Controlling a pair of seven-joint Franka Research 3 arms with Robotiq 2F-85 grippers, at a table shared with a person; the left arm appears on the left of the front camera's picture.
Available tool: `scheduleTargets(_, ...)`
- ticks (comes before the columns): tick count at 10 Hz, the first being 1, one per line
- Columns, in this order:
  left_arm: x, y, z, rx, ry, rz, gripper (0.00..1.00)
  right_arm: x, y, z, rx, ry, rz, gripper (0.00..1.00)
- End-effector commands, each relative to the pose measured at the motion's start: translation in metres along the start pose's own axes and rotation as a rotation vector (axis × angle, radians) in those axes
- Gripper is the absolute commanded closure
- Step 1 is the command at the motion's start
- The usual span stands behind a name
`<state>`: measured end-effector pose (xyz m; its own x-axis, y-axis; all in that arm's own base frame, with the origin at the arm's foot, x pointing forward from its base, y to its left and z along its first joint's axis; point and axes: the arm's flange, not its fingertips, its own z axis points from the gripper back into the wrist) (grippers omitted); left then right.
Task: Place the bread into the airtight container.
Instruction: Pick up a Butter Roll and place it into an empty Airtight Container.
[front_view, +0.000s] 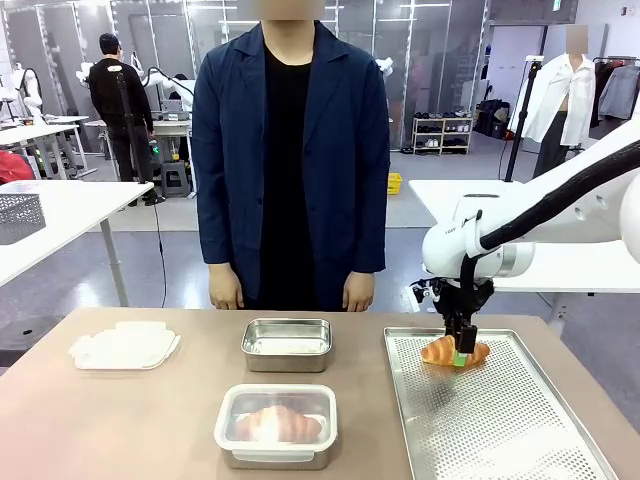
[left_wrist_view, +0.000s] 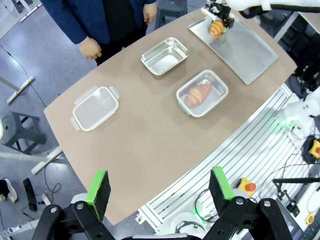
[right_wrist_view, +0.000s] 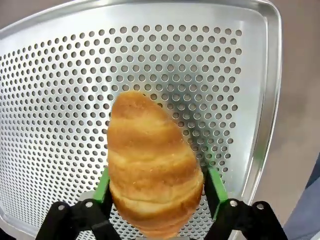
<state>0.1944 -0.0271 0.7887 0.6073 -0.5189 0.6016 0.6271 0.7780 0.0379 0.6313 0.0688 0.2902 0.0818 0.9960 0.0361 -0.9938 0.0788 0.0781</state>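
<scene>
Golden bread (front_view: 435, 350) sits clamped in the right tool (front_view: 460, 357) at the eleven o'clock corner of the tray (front_view: 500, 420), its carry to the open steel container (front_view: 287, 362) at nine o'clock not yet begun; the left tool (left_wrist_view: 160, 186) gapes wide.

Between the tray (front_view: 500, 420) and the open container (front_view: 287, 362) you have bare table, apparently unobstructed; the lidded container (front_view: 275, 458) sits nearer you.

No text, label or number is legible anywhere. A faint dark mark on the white arm link (front_view: 447, 235), above the fingers of the right gripper (front_view: 460, 355), may be lettering, too small to read.
</scene>
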Motion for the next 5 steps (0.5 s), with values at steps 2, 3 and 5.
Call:
scheduleTargets(2,0.001,0.001,0.002,0.000,0.002,-0.015,0.00,0.001,-0.003,0.002,0.008,0.011,-0.024,0.45)
scheduleTargets(3,0.001,0.001,0.002,0.000,0.002,-0.015,0.00,0.000,-0.001,0.006,0.010,0.004,-0.035,0.54)
scheduleTargets(5,0.001,0.001,0.002,0.000,0.002,-0.015,0.00,-0.001,0.005,0.025,-0.012,-0.014,-0.048,0.49)
